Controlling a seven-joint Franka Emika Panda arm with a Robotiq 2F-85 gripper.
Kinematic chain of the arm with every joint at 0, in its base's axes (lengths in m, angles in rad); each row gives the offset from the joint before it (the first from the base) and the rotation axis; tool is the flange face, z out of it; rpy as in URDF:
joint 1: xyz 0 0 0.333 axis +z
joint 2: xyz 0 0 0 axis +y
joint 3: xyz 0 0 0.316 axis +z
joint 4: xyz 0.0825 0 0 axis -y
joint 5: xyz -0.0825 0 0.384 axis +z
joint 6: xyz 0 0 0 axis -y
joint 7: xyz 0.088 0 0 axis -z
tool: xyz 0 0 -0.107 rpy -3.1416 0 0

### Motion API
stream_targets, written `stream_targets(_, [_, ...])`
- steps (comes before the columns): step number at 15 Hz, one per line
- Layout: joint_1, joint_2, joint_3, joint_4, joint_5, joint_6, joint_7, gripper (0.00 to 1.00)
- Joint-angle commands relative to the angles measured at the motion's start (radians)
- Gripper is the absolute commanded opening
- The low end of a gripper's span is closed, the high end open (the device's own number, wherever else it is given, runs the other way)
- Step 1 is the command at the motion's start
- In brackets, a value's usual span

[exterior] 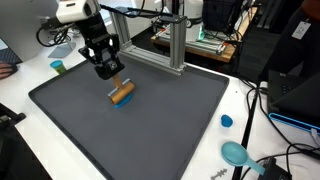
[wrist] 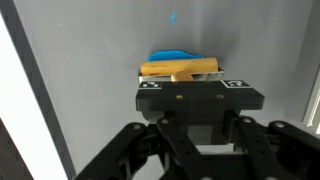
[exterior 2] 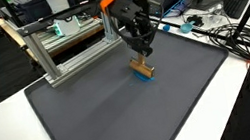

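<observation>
A tan wooden piece (exterior: 122, 93) with a blue part (exterior: 120, 103) under it sits at the fingertips of my gripper (exterior: 115, 81), over the far middle of the dark grey mat (exterior: 150, 135). From the opposite side the gripper (exterior 2: 142, 57) points down with the wooden piece (exterior 2: 143, 69) right at its tips. In the wrist view the wooden piece (wrist: 180, 69) lies crosswise just beyond the gripper (wrist: 190, 84), with the blue part (wrist: 175, 55) behind it and a short tan stem running in between the jaws. The jaws look shut on that stem; the fingertips are hidden by the gripper body.
An aluminium frame (exterior: 172, 45) (exterior 2: 66, 51) stands along the mat's far edge, close to the gripper. A small teal cup (exterior: 58, 67), a blue cap (exterior: 227, 121) and a teal scoop (exterior: 236, 153) lie off the mat on the white table. Cables (exterior 2: 231, 38) run beside the mat.
</observation>
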State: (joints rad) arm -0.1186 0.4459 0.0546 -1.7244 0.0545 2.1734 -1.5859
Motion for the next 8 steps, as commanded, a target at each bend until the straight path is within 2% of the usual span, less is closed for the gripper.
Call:
stream_targets(1, [-0.014,-0.008,0.008,-0.015,0.007,0.022,-0.027,0.22])
stream_targets(5, [-0.003,0.018,0.005,0.003,-0.008,-0.018,-0.002,0.22])
stream_targets(6, [-0.005,0.016,0.004,0.000,-0.004,0.001,0.002,0.47])
stream_targets(8, [-0.004,0.016,0.004,0.001,-0.004,-0.001,0.002,0.47])
